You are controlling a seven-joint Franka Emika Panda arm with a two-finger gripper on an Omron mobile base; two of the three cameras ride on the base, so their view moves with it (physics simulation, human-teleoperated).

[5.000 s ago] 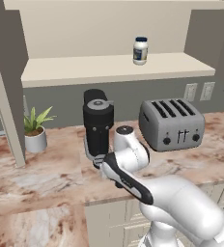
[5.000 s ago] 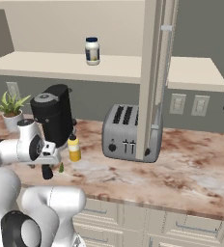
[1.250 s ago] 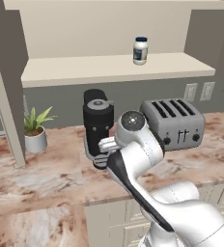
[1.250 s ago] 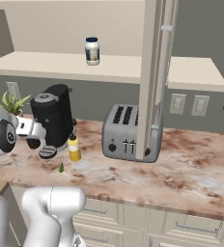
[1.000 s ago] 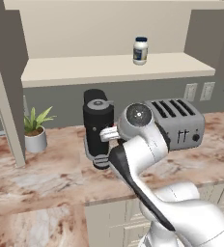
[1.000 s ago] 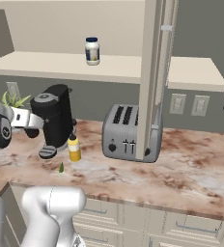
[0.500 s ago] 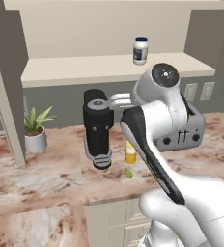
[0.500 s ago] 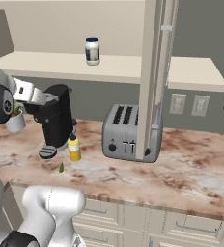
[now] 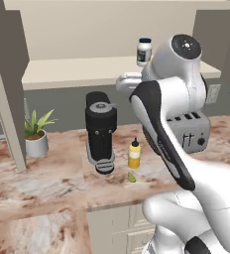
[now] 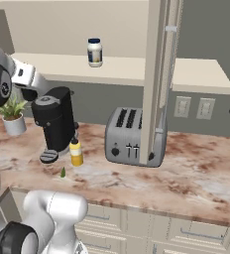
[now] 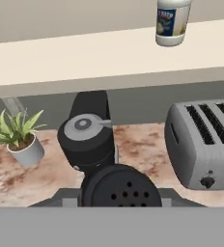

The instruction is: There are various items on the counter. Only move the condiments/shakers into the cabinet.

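In the hand view the short black shaker (image 11: 119, 187), its round top pierced with holes, sits low between the fingers of my gripper (image 11: 119, 195), which is shut on it. The hand (image 9: 124, 81) is raised to about the level of the cabinet's cream shelf (image 9: 77, 74), above the black coffee machine (image 9: 101, 130). On that shelf stands the white jar with a dark blue lid (image 9: 144, 51) (image 11: 172, 21). The yellow squeeze bottle (image 9: 134, 154) (image 10: 76, 152) stands on the marbled counter (image 10: 186, 168), right of the coffee machine, with the tiny green piece (image 9: 132, 177) in front of it.
A silver toaster (image 10: 132, 136) (image 11: 203, 144) stands on the counter to the right. A potted plant (image 9: 36, 135) (image 11: 20, 137) stands at the left. An open cabinet door (image 10: 159, 74) hangs edge-on in front of the toaster. Wall outlets (image 10: 191, 107) lie behind.
The arm has risen from counter height beside the coffee machine to shelf height, carrying the black shaker. The yellow bottle and green piece, earlier hidden behind the arm, now show.
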